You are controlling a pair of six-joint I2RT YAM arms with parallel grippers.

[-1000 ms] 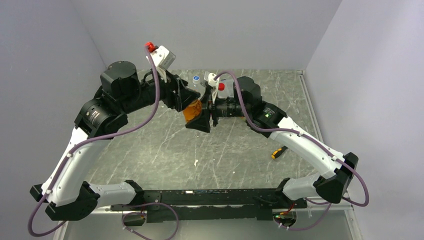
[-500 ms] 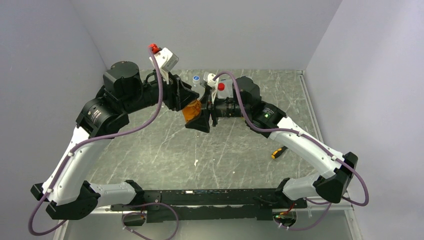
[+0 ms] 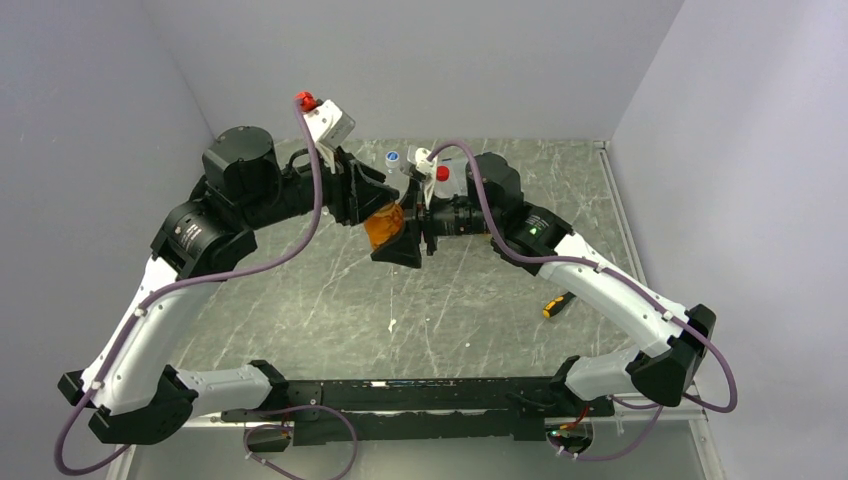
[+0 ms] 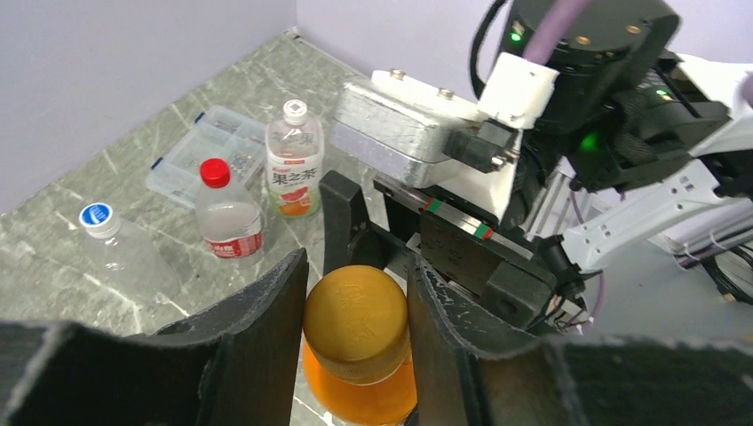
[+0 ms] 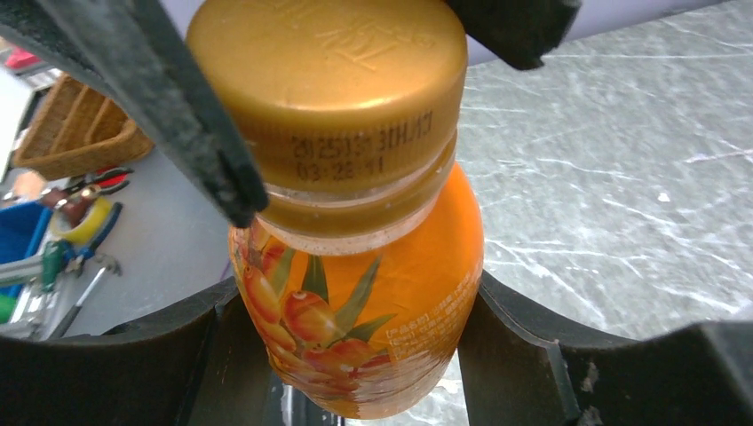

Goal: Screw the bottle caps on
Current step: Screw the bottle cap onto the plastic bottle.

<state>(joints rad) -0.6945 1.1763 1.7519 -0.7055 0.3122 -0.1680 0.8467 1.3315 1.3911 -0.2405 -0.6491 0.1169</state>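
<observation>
Clamping the cap [image 5: 328,80], the left gripper [image 4: 357,293] meets the right gripper [image 5: 355,346], clenched on the orange bottle [image 5: 382,266]; three bottles [image 4: 229,217] at one o'clock (seemingly capped) look done.

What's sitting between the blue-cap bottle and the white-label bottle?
The red-cap bottle stands between the blue-cap bottle and the white-label bottle. The left wrist view shows it.

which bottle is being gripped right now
The gold-capped orange bottle: left end effector clamps its cap, right end effector its body; the other bottles stand free.
</observation>
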